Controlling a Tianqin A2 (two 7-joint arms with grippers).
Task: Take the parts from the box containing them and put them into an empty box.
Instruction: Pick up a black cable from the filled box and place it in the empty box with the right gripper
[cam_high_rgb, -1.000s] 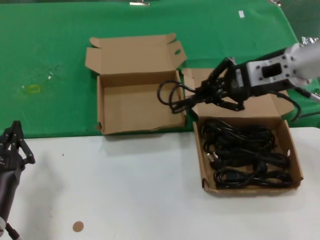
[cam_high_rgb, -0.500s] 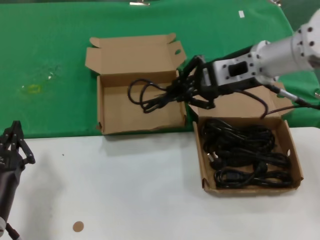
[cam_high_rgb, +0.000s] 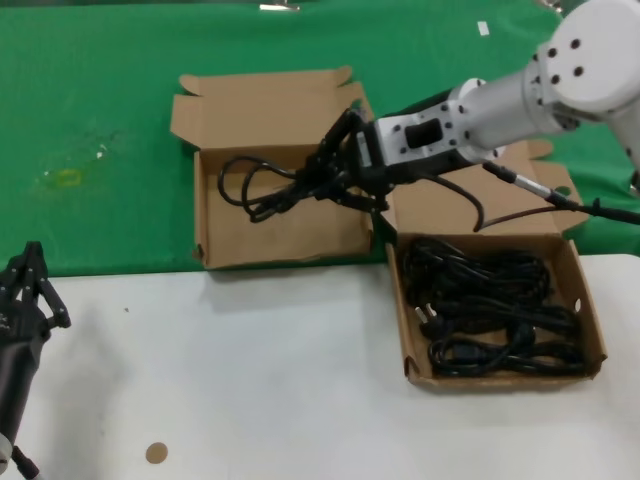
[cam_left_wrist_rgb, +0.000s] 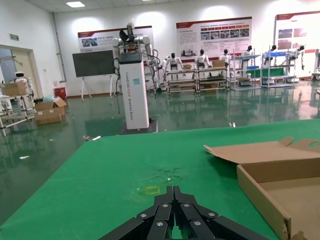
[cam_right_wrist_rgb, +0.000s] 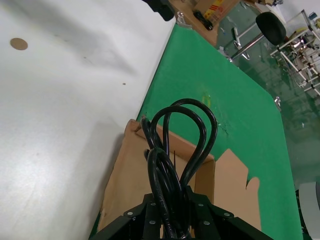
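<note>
With our right gripper (cam_high_rgb: 335, 172) clamped on a cord (cam_high_rgb: 262, 184) seemingly over the empty box (cam_high_rgb: 281, 215), we should lower before releasing.

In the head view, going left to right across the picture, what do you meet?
Left gripper at the near left edge → empty box → cord bundle hanging over it → right gripper shut on that bundle → box of remaining cords.
</note>
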